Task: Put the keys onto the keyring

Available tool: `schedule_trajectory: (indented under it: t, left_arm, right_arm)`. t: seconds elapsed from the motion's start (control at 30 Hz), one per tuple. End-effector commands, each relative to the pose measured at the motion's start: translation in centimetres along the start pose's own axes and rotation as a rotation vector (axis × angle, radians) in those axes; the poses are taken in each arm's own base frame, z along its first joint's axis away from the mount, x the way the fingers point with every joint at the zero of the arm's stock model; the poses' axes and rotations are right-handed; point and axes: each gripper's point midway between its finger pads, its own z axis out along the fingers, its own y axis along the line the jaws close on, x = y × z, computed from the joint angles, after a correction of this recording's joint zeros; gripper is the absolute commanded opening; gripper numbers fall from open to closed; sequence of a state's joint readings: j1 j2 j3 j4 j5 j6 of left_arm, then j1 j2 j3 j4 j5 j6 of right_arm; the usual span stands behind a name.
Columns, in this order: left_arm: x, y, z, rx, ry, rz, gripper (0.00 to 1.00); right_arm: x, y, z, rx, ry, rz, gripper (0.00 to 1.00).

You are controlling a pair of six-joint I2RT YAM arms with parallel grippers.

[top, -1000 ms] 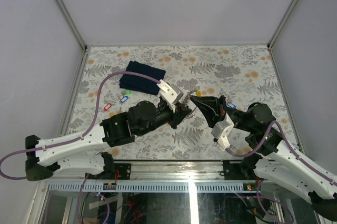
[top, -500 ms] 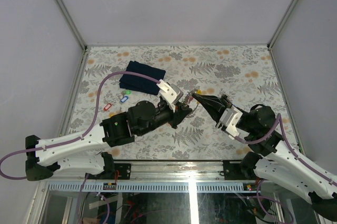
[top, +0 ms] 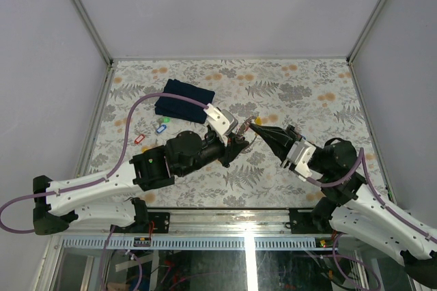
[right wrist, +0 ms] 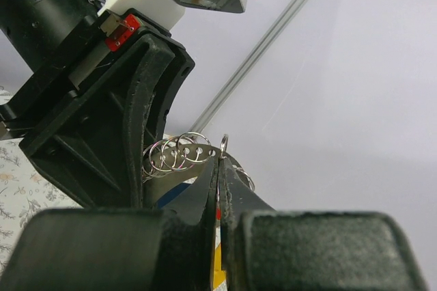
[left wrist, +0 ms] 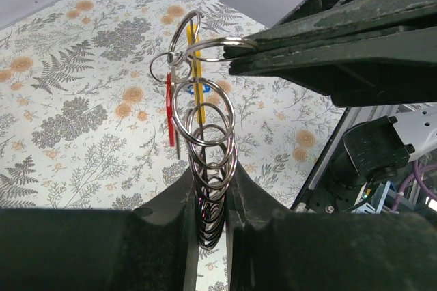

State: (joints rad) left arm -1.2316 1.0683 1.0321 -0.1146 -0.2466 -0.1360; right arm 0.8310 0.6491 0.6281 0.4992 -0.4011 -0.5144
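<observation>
While the table [top: 307, 93] carries only the cloth [top: 183, 100] and three loose keys [top: 161, 128] near its left side, tagged red, blue and green, the work itself is held in the air above mid-table. There the left gripper [left wrist: 212, 192] is narrowed on the keyring [left wrist: 205, 134], which its wrist view shows as a run of overlapping steel loops standing upright between the fingers. The right gripper [right wrist: 218, 168], jaws pressed together, nips the topmost loop at its very tips. I cannot tell which loop is the main one. Two more keys hang from the upper loops, one tagged red [left wrist: 170, 110], one yellow [left wrist: 196, 65]. I judge the keyring light, stiff and springy, its wire slick enough to twist out of a pinch, so it is best held across the flat of a loop, close to the split. The keys are light and swing freely. They are better taken by the plastic tag than by the thin blade.
</observation>
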Motion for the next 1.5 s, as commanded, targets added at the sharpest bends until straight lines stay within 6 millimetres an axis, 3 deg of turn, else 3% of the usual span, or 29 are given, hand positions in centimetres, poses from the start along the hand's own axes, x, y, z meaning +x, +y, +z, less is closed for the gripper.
schedule_trajectory:
  t: [0.0, 0.3, 1.0, 1.2, 1.47]
  left_arm:
    - [-3.38, -0.47, -0.38, 0.012, -0.107, -0.008, 0.0]
    - [-3.55, -0.45, -0.34, 0.01, -0.113, -0.007, 0.0]
    - [-3.3, -0.57, -0.23, 0.015, -0.101, -0.008, 0.0]
    - [-3.2, -0.6, -0.14, 0.017, -0.098, -0.007, 0.0]
    - [-3.05, -0.65, -0.01, 0.019, -0.094, -0.006, 0.0]
  right_arm:
    - [-0.74, -0.99, -0.17, 0.059, -0.029, -0.007, 0.02]
    - [-1.0, -1.62, 0.33, 0.09, -0.057, -0.005, 0.12]
    - [-1.16, -1.42, 0.63, 0.078, -0.074, 0.003, 0.2]
    - [-1.27, -1.2, 0.67, 0.063, -0.078, -0.007, 0.28]
    - [-1.59, -1.24, 0.6, 0.059, -0.085, -0.021, 0.31]
